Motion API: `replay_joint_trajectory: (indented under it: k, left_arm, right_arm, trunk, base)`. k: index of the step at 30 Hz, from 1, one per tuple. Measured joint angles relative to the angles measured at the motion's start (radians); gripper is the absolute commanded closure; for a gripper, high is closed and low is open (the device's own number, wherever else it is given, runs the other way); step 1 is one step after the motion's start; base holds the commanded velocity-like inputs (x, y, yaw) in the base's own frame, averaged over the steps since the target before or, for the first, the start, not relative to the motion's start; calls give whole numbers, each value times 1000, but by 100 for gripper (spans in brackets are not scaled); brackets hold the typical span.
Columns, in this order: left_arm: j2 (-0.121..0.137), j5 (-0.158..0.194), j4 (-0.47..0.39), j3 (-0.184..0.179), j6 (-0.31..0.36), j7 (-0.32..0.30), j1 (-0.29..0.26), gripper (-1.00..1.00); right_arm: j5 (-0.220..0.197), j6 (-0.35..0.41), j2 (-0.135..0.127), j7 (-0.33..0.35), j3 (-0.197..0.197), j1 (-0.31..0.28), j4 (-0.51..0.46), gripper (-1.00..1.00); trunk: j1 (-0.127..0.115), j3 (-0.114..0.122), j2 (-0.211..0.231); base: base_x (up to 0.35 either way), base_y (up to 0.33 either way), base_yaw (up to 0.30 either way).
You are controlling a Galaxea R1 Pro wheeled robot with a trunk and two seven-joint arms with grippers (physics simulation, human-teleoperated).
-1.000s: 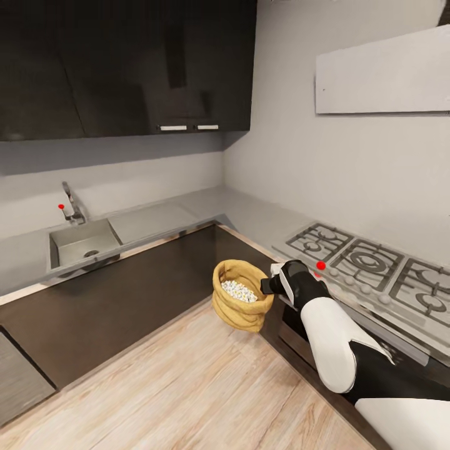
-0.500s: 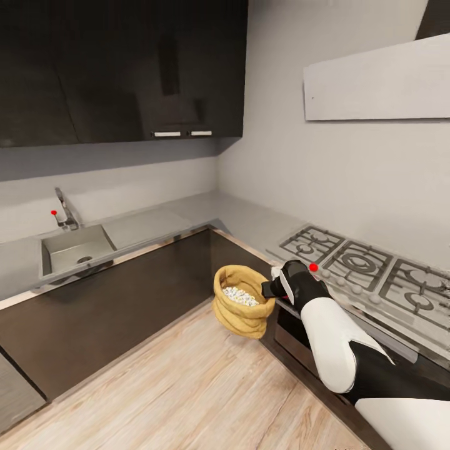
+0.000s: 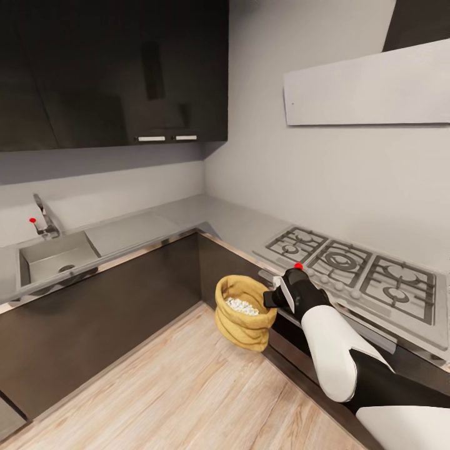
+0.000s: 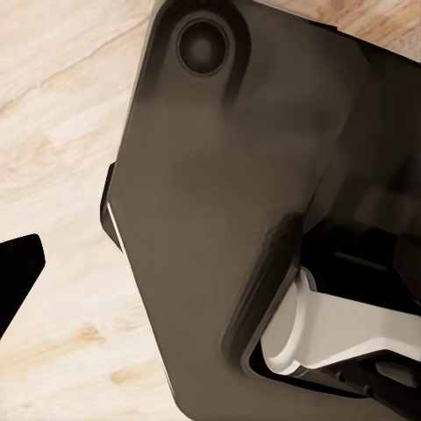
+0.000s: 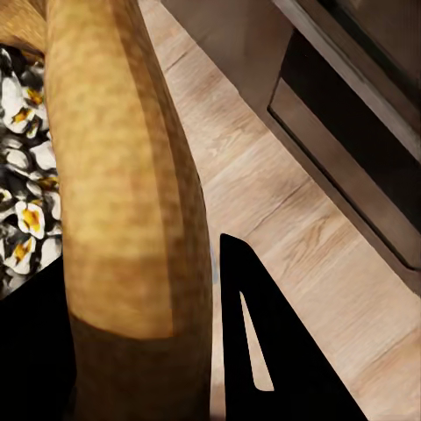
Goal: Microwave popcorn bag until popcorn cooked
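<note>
1. head view: the popcorn bag (image 3: 244,312) is held off the wood floor (image 3: 187,381) by its rolled rim, pinched in the right gripper (image 3: 272,297), just off the hob-side countertop (image 3: 237,220) edge. soft burlap could sag and popcorn (image 3: 242,305) get spilled.
2. left wrist view: the left gripper's state can't be told.
3. right wrist view: coarse tan weave is clamped; a slip is possible.

White-and-black arm (image 3: 331,350), black gripper (image 3: 270,299)
</note>
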Motion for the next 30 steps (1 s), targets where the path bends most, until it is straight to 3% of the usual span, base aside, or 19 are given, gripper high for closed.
replay_joint_trajectory:
  k: [13,30]
  left_arm:
    - [0,0,-1,-3,-1,0,0,-100]
    - [0,2,0,2,0,-1,0,-100]
  right_arm:
    - [-1,-10,1,4,1,0,3,100]
    - [6,-7,1,1,1,0,4,100]
  trunk:
    - [0,0,0]
    - [0,5,0]
  base:
    - [-14,0,-1]
    - [-285,34,-27]
